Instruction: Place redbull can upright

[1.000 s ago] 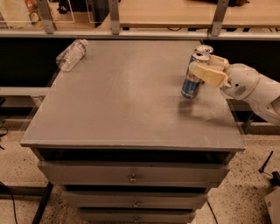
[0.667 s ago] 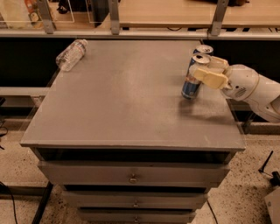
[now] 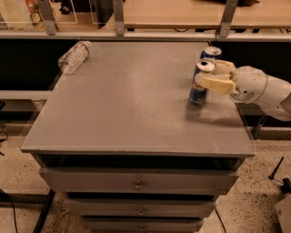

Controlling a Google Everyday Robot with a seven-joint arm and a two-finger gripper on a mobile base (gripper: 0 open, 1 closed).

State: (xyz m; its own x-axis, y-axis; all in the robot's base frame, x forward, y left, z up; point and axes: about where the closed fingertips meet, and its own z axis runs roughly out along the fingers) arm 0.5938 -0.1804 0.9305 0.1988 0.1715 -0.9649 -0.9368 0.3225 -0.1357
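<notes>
A gray table (image 3: pixel 136 100) fills most of the view. Its top is flat and dull, with a soft shine near the middle. Under the top there are drawers (image 3: pixel 137 182) with small round knobs. The floor (image 3: pixel 18 182) is pale with dark specks. Behind the table runs a metal rail (image 3: pixel 136 34), and past it is a light wooden counter (image 3: pixel 173 13).

The redbull can (image 3: pixel 198 93) stands on the right side of the table, close to the right edge. It leans a tiny bit. Its bottom looks like it is on the table top, but that is hard to be sure of.

The gripper (image 3: pixel 203 75) comes in from the right, over the table's right edge, on a white arm (image 3: pixel 259 88). Its cream fingers (image 3: pixel 216 84) are opening around the upper half of the redbull can, one on each side.

A blue Pepsi can (image 3: pixel 211 52) stands just behind, near the far right corner. A clear water bottle (image 3: pixel 74 56) lies on its side at the far left corner, well apart from the cans. The wide gray middle of the top lies between the bottle and the cans, and the front edge is well apart from all of them.
</notes>
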